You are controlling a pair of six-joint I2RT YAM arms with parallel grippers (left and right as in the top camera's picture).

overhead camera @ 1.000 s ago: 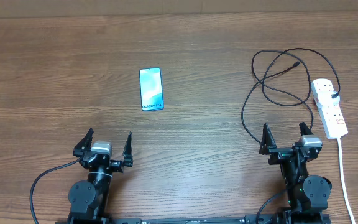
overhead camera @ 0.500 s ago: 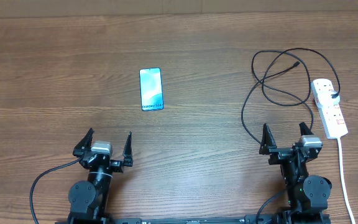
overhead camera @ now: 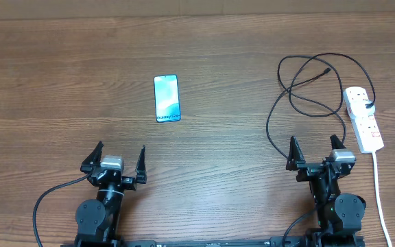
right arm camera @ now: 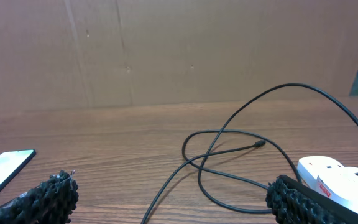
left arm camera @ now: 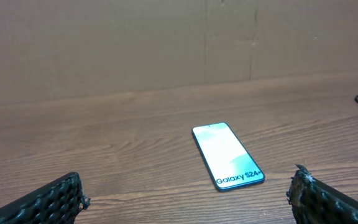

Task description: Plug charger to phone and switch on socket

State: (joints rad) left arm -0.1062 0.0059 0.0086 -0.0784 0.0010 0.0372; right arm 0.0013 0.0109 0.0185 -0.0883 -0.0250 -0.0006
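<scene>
White socket [right arm camera: 331, 169]: right wrist view, not left | phone [left arm camera: 227, 155] lettering: left wrist view | both jaws released

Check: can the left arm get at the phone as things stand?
Probably yes. The phone lies flat ahead of the open left gripper, slightly to its right, with only bare table between them.

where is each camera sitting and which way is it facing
overhead: above the table, looking straight down on the phone, black cable and power strip; left gripper and right gripper show, both open.
left wrist: low on the left gripper, facing forward at the phone; its fingers fill the bottom corners.
right wrist: low on the right gripper, facing forward at the black cable and power strip; its fingers show at the bottom.
shared: both wrist views catch the phone, the right one only its corner.
</scene>
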